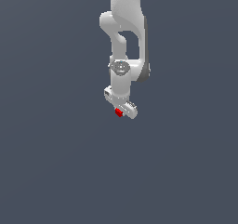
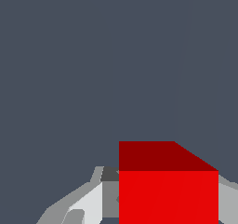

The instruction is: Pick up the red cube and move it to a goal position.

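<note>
The red cube (image 1: 119, 112) is tiny and bright red, and sits right at the white gripper (image 1: 120, 111) under the arm's wrist in the exterior view. In the wrist view the red cube (image 2: 168, 190) fills the space between the two fingers, with one grey-white finger (image 2: 88, 202) on one side and the edge of the other finger (image 2: 228, 200) on the other side. The fingers appear closed against the cube's sides. The fingertips are mostly hidden by the cube.
A plain dark grey-blue surface (image 1: 56, 162) fills the whole background. The white arm (image 1: 125, 28) comes down from the top of the exterior view. No goal marker shows.
</note>
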Controlling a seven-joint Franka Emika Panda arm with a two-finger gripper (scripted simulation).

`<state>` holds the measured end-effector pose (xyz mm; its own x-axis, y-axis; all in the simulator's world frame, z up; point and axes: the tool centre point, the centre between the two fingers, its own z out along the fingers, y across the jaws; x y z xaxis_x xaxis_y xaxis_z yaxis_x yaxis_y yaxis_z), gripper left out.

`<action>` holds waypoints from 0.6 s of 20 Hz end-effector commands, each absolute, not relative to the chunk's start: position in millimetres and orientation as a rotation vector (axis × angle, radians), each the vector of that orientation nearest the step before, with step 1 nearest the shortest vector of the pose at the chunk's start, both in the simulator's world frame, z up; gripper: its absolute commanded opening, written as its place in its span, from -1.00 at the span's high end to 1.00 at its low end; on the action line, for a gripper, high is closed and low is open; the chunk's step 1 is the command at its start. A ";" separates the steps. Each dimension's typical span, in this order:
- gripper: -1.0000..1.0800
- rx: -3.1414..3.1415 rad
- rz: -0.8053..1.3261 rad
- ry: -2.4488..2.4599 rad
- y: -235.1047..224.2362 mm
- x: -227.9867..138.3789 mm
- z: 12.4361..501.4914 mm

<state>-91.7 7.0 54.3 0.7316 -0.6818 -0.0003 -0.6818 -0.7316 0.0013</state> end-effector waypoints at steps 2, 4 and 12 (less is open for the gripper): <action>1.00 2.923 0.000 -1.151 15.5 -90.8 78.3; 1.00 2.923 0.000 -1.151 21.5 -90.4 94.9; 1.00 2.921 0.001 -1.152 49.8 -87.4 175.6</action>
